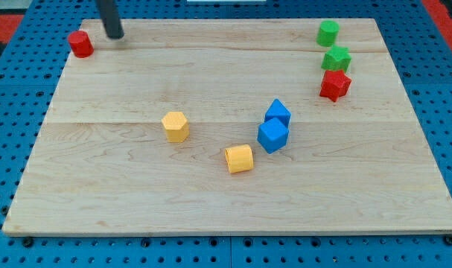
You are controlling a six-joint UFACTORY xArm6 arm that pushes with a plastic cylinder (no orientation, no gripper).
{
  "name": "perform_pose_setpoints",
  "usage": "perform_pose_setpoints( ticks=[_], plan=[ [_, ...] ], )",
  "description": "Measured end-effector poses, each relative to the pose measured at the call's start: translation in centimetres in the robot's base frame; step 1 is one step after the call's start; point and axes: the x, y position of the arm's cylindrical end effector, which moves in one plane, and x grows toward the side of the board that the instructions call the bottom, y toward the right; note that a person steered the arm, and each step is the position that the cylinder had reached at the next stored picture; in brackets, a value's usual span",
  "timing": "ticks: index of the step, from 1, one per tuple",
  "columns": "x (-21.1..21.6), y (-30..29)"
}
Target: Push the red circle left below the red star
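Note:
The red circle [81, 44] sits at the board's top-left corner. The red star [335, 85] sits far off at the view's right, just below a green star [336, 59]. My tip [115, 34] is the lower end of the dark rod, which comes in from the view's top edge. The tip rests on the board just to the right of the red circle, with a small gap between them.
A green block [328, 33] sits at the top right above the green star. Two blue blocks [278, 114] [272, 135] touch near the middle. A yellow hexagon [176, 126] and a yellow cylinder [239, 158] lie left of them. The wooden board [99, 193] lies on a blue pegboard.

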Motion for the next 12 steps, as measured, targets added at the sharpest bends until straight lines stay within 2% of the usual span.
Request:
perform_pose_setpoints(
  ticks=[2, 4, 7, 8, 9, 10, 11, 12],
  plan=[
    [0.0, -10.5],
    [5.5, -10.2],
    [9.3, 6.4],
    [13.0, 17.9],
    [13.2, 18.6],
    [8.8, 15.6],
    [13.6, 8.7],
    [16.1, 14.6]
  ],
)
